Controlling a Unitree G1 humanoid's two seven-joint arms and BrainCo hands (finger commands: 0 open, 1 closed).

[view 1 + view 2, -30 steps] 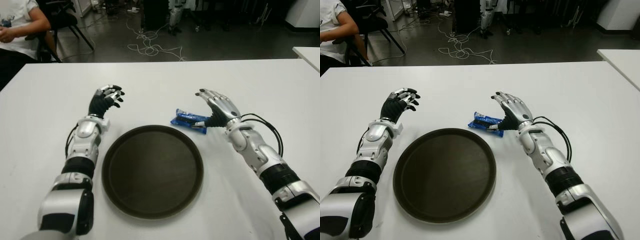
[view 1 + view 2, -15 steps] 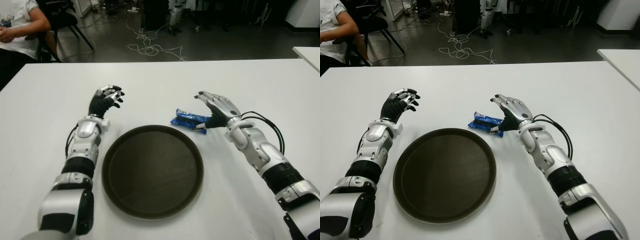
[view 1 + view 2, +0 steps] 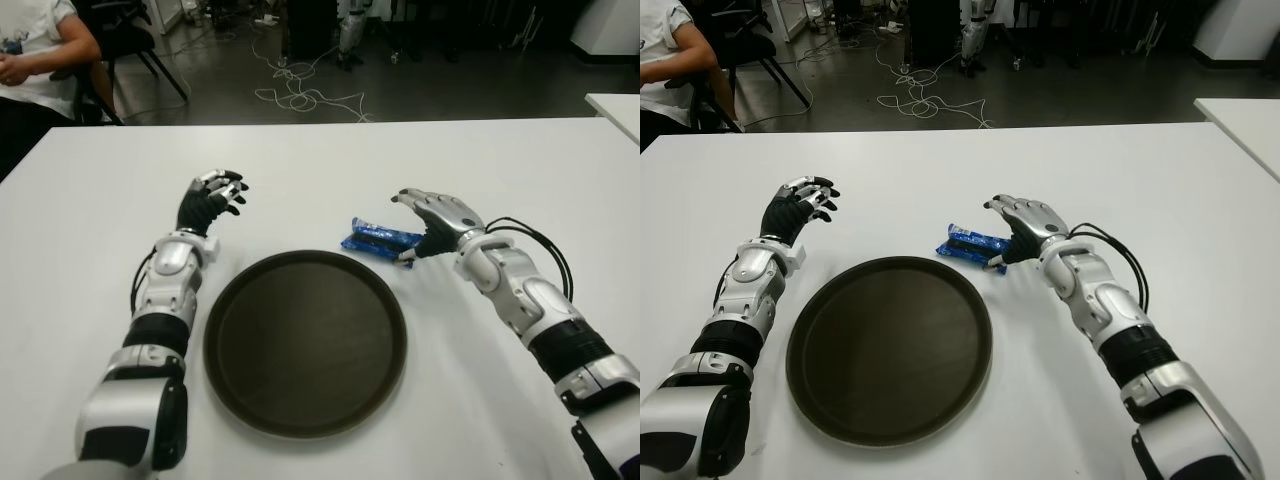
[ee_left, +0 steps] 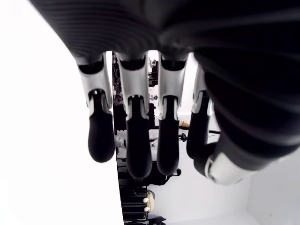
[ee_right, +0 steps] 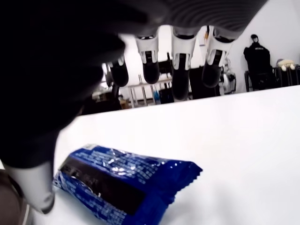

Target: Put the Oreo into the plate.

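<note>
On the white table, our right hand is over the right end of the Oreo pack, nothing gripped.
We see the blue pack lying flat on the table just beyond the plate's far right rim, outside it. Right fingers are extended above the pack and not wrapped around it; the thumb tip sits next to the wrapper, contact unclear. Our left hand shows left of the plate's far edge, fingers loosely curled, holding nothing. A seated person is at the far left corner.

Dark floor, tangled cables
</note>
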